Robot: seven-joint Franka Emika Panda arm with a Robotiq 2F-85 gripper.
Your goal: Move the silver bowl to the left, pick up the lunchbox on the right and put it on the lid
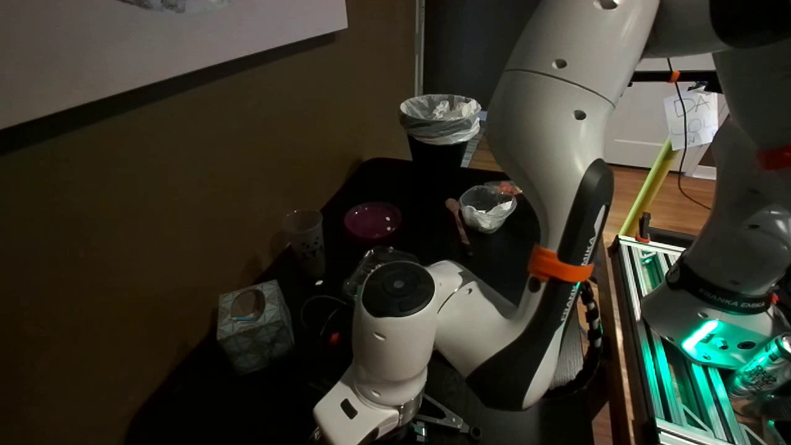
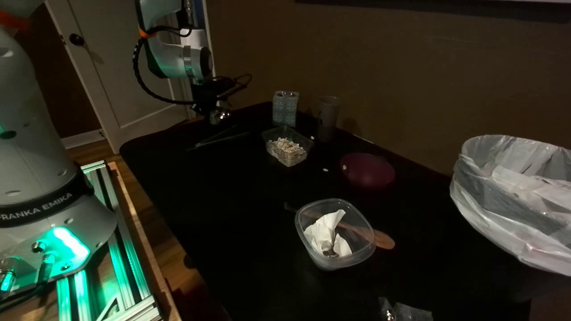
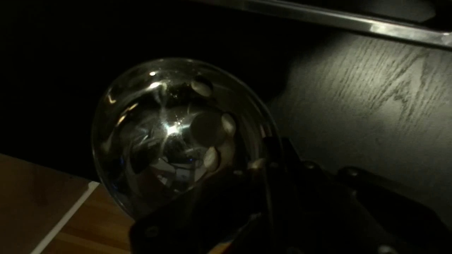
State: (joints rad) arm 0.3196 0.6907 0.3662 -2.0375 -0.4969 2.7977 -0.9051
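Silver bowl: wrist frame's centre-left, up-left from the hand
Grip: pinching the bowl's rim
Bench: below, likely set-down place

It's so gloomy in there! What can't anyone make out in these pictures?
Silver bowl, in the wrist view: the end effector covers part of its rim and whatever lies behind.
Dark shiny thing against the white paper in the lunchbox, in an exterior view: too small to name.
Food tray, in an exterior view: partly behind the arm.
Crinkled clear plastic, in an exterior view: cut off by the bottom edge.
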